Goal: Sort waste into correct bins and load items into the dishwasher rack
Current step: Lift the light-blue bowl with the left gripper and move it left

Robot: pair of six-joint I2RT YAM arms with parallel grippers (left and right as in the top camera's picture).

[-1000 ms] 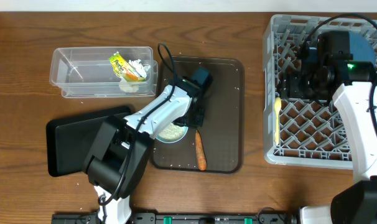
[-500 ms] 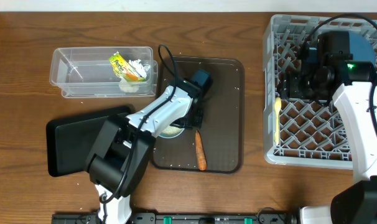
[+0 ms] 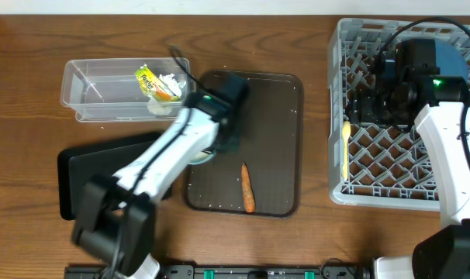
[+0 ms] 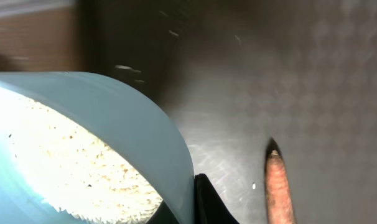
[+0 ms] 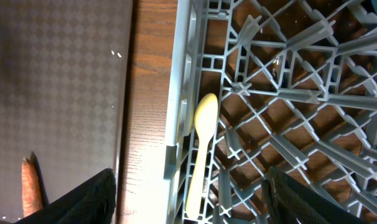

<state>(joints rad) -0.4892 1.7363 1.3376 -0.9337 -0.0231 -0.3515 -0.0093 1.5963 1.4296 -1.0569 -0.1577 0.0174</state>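
My left gripper is shut on the rim of a pale blue bowl filled with white rice. It holds the bowl at the left edge of the dark brown serving tray. An orange carrot lies on that tray. The clear tub holds the yellow-green wrapper and tissue. The black tray is partly under my left arm. My right gripper is open above the grey rack and the yellow spoon.
A dark blue plate stands in the rack's far right corner. The spoon lies along the rack's left wall. A strip of bare wood table separates the serving tray and the rack.
My left arm has swung left and back with the rice bowl, from the tray's left part to its left edge. The carrot and my right arm have not moved.
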